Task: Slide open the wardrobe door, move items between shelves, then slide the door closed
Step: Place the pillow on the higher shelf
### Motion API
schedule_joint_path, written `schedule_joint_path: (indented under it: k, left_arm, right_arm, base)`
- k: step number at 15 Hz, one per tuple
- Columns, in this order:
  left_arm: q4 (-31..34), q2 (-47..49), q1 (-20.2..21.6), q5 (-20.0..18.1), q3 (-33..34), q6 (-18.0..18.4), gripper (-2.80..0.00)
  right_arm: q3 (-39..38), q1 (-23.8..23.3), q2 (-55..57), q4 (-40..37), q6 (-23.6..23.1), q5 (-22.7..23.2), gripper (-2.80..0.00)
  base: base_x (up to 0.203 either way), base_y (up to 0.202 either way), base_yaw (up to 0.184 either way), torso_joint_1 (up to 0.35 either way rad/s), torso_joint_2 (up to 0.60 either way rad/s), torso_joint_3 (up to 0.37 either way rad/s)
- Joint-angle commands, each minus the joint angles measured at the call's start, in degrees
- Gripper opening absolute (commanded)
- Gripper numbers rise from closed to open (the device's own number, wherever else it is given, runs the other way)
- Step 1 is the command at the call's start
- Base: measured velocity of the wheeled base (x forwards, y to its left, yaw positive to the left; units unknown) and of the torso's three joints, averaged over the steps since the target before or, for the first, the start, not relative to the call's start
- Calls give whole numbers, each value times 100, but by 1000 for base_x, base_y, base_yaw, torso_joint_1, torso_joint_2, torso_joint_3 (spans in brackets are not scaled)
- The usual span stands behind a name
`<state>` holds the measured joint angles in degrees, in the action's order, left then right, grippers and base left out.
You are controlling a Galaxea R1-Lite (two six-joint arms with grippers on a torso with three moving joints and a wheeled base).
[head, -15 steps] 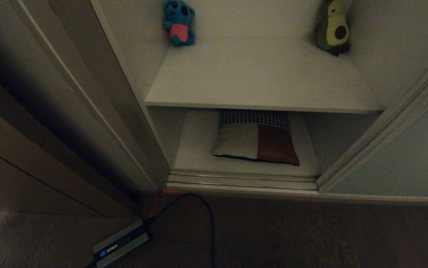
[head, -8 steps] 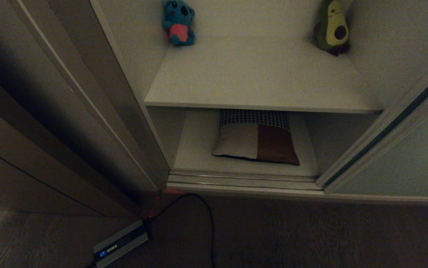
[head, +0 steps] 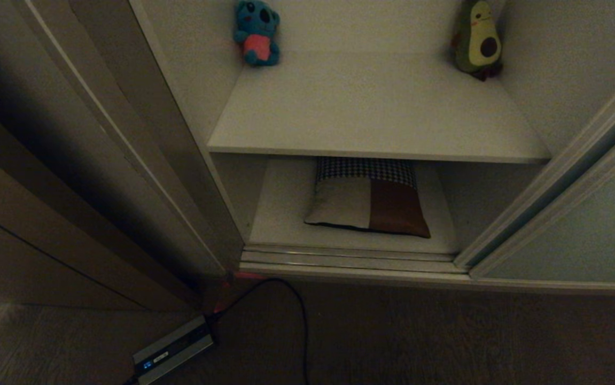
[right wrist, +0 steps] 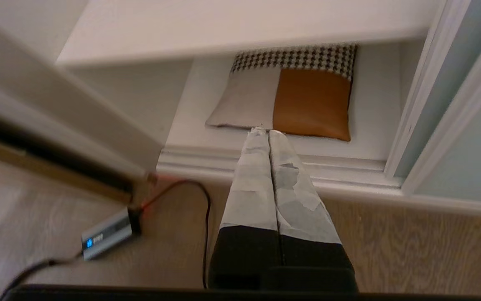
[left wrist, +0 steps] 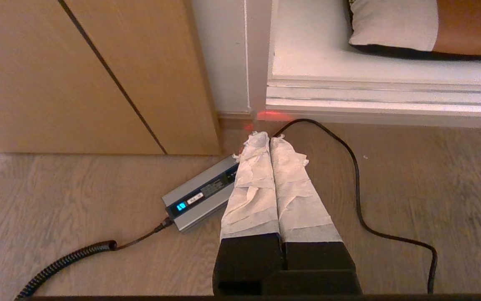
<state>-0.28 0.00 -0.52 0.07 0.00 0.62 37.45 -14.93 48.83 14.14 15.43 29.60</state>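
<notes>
1. The sliding wardrobe door (head: pixel 590 224) stands pushed off to the right, its pale grey-green panel and light frame slanting along that side, so the wardrobe is open in the middle.
2. On the lower shelf (head: pixel 286 214) the cushion (head: pixel 368 206) lies flat, houndstooth band toward the back, beige block on the left and rust-brown block on the right.
3. On the upper shelf (head: pixel 371 112) the teal koala plush (head: pixel 257 33) sits upright in the back left corner and the avocado plush (head: pixel 477 40) stands in the back right corner, well apart from each other.
4. The right gripper (right wrist: pixel 264 132) hangs over the wooden floor in front of the floor track (head: pixel 350 259), pointing at the cushion's front edge; its taped fingers (right wrist: pixel 250 184) are pressed together with nothing between them.
5. The left gripper (left wrist: pixel 265 136) hangs low over the floor (left wrist: pixel 390 175) near the wardrobe's left corner, jaws likewise closed and empty.
6. Beside it a grey power brick (left wrist: pixel 200 196) with a small blue light lies on the floor, and a black cable (left wrist: pixel 357 200) loops past.
7. Brown wooden panelling (left wrist: pixel 56 75) fills the wall to the left.
</notes>
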Motion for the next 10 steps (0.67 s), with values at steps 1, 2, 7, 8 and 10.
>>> schedule_joint_path:
  k: [1, 2, 7, 8, 10]
  left_arm:
    - [2, 9, 0, 1, 0, -1, -280]
    - [1, 8, 0, 1, 0, -1, -280]
    - [-7, 0, 0, 1, 0, -1, -280]
    - [0, 0, 3, 1, 0, -1, -280]
    - [-2, 5, 0, 1, 0, -1, -280]
  right_arm:
    - [-443, 6, -810, -22, -39, 31, -280]
    - [-664, 3, -1036, -46, -139, 35, -280]
    - [-1978, 510, -1936, -29, -1403, -969, -280]
    - [-2475, 735, -2176, 13, -1718, -1544, -280]
    - [-3423, 1089, -2829, 128, -2074, -2323, -280]
  base:
    - [0, 0, 0, 0, 0, 0]
    - [0, 0, 0, 0, 0, 0]
    - [0, 0, 0, 0, 0, 0]
    - [0, 0, 0, 0, 0, 0]
    - [0, 0, 0, 0, 0, 0]
